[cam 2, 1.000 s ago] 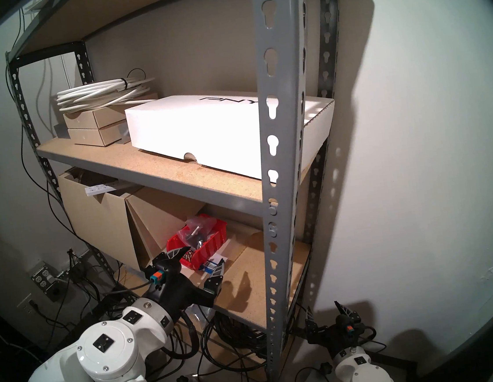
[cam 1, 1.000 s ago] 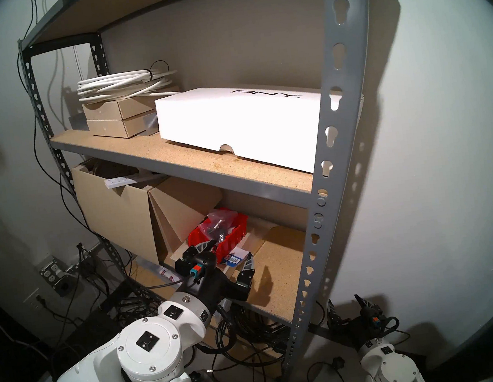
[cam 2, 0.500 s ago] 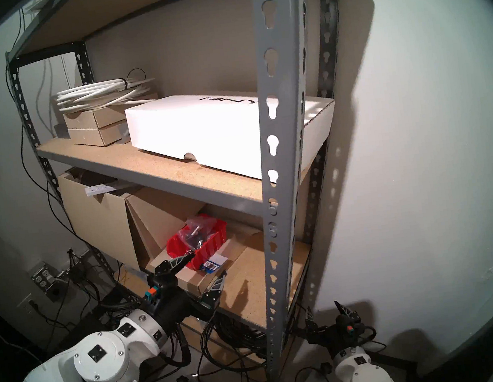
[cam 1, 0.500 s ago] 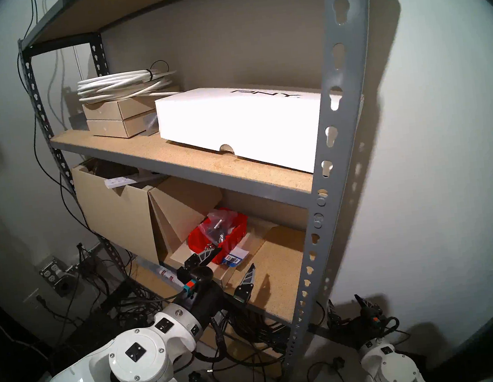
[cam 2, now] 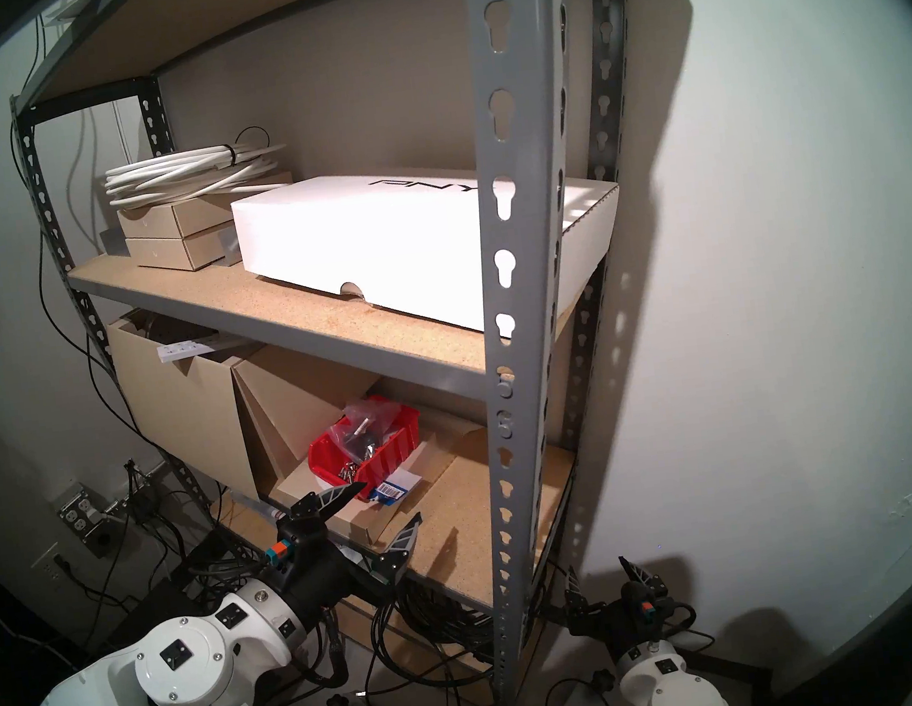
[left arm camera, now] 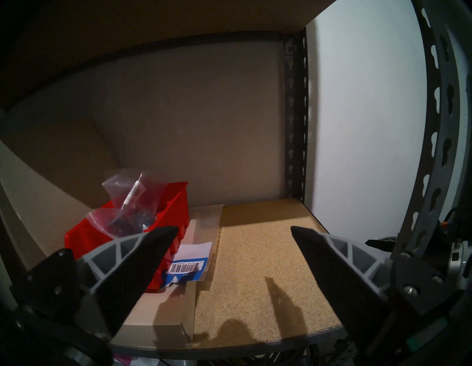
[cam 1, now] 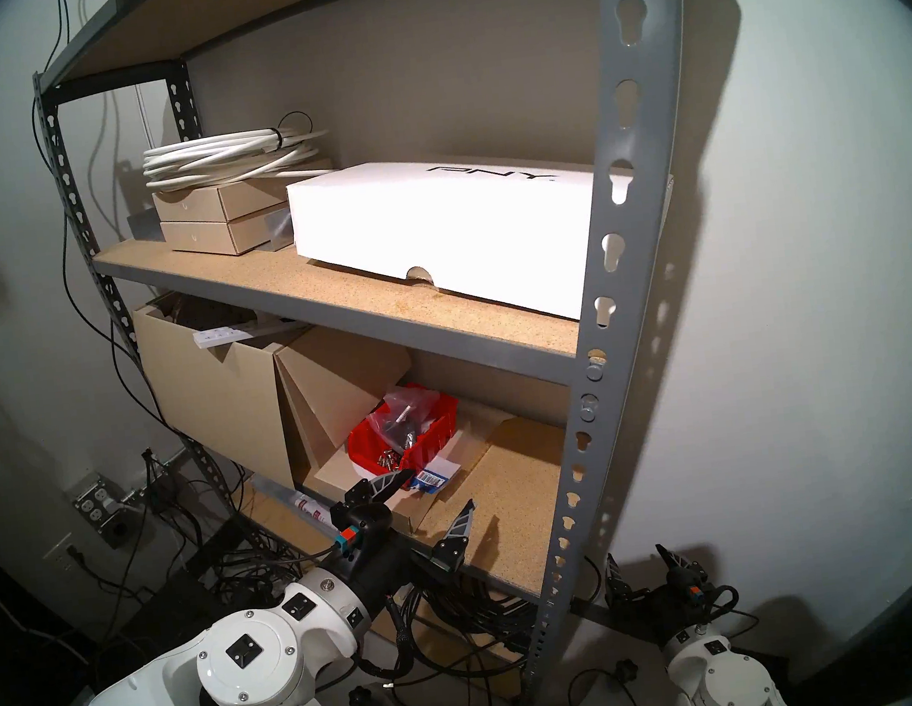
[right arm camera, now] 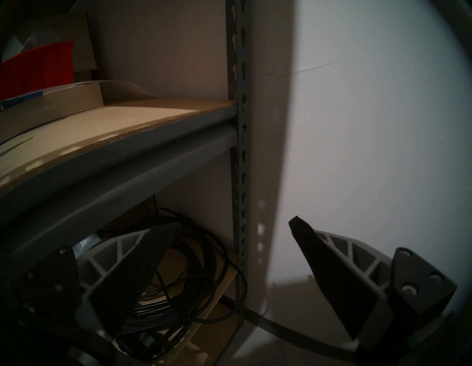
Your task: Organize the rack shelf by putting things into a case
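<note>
While a clear bag [left arm camera: 127, 204] is already lodged in the red bin [left arm camera: 176, 204], the labelled packet [left arm camera: 190, 263] beside it is left; both hands [left arm camera: 233, 253] [right arm camera: 229, 245] are spread, empty.

Tan speckled chipboard rack shelf [left arm camera: 268, 268]: flattened tan cardboard sheet [left arm camera: 163, 314] lying at 9 o'clock, bare board at 3 o'clock.
</note>
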Robot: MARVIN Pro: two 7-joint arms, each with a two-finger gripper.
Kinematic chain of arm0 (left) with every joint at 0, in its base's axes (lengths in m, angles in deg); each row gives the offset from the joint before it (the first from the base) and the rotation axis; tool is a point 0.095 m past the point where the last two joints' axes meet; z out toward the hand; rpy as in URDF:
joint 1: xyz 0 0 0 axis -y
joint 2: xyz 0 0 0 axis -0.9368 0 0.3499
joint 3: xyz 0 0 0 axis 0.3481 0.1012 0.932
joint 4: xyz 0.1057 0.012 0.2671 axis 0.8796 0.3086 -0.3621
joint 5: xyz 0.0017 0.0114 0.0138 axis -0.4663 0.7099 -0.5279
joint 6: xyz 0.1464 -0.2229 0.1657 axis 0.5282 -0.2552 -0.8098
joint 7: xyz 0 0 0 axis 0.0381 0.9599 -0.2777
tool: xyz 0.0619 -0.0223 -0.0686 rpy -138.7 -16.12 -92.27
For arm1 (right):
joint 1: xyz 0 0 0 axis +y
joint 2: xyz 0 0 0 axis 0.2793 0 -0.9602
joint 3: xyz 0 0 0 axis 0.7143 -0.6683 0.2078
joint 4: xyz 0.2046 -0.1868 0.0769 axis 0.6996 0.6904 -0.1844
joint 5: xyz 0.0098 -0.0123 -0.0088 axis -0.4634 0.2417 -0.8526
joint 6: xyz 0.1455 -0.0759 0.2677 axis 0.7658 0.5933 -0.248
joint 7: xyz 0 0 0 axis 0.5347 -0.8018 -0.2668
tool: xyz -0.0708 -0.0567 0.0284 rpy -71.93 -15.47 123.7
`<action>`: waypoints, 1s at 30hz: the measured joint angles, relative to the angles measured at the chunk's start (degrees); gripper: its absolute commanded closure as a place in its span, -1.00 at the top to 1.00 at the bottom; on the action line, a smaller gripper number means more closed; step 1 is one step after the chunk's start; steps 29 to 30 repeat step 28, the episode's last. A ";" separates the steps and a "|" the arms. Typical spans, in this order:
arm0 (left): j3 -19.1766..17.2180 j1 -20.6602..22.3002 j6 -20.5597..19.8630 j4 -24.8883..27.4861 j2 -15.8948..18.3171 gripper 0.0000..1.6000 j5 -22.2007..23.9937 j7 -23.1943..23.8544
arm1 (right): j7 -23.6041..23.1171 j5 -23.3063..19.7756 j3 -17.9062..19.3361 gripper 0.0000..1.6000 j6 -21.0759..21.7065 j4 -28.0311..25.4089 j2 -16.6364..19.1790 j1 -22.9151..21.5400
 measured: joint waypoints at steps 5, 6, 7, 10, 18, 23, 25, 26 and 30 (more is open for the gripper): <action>-0.16 0.05 0.07 0.02 0.12 1.00 0.66 0.41 | 0.00 0.00 0.00 1.00 0.00 0.00 0.00 0.00; -0.17 0.05 0.08 0.02 0.13 1.00 0.72 0.44 | 0.00 0.00 0.00 1.00 0.00 0.00 0.00 0.00; -0.19 0.07 0.10 0.03 0.14 1.00 0.81 0.48 | 0.00 0.00 0.00 1.00 0.00 0.00 0.00 0.00; -0.22 0.11 0.13 0.04 0.15 1.00 0.96 0.58 | 0.00 0.00 0.00 1.00 0.00 0.00 0.00 0.00; -0.25 0.19 0.17 0.05 0.15 1.00 1.14 0.52 | 0.00 0.00 0.00 1.00 0.00 0.00 0.00 0.00; -0.25 0.23 0.20 0.06 0.15 1.00 1.05 0.17 | 0.00 0.00 0.00 1.00 0.00 0.00 0.00 0.00; -0.25 0.25 0.21 0.06 0.15 1.00 0.97 0.06 | 0.00 0.00 0.00 1.00 0.00 0.00 0.00 0.00; -0.25 0.26 0.21 0.06 0.15 1.00 0.93 0.01 | 0.00 0.00 0.00 1.00 0.00 0.00 0.00 0.00; -0.25 0.27 0.22 0.06 0.15 1.00 0.86 -0.07 | 0.00 0.00 0.00 1.00 0.00 0.00 0.00 0.00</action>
